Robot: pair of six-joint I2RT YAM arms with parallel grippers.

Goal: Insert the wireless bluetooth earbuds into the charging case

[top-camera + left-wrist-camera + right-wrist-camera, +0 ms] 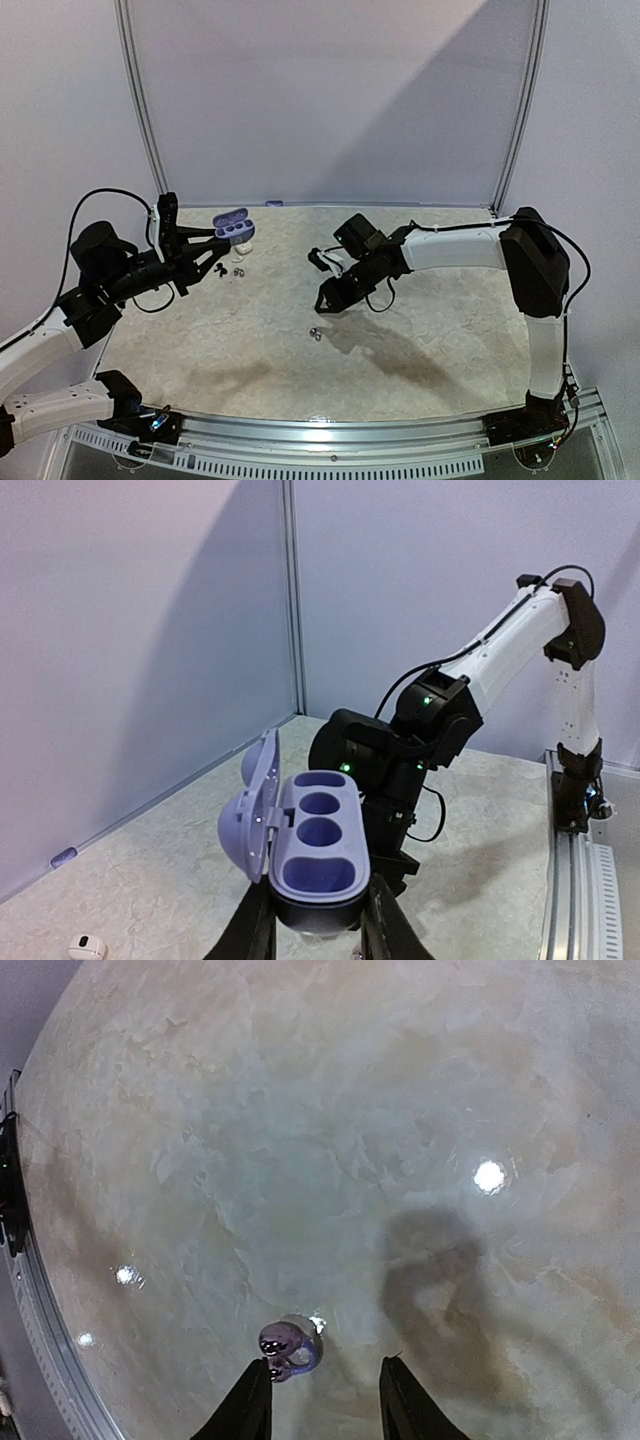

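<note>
Case (pixel 318 850) gripped by left hand (pixel 318 930); right hand (pixel 325 1400) gapes above a bud (pixel 287 1345).
Case sockets face up, long axis in line with the hand; bud's heading unclear.

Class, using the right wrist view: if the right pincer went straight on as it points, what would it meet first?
Likely the silvery earbud, lying just ahead of one finger of the right pincer; between the fingers only marbled table shows. Depth is unclear.
</note>
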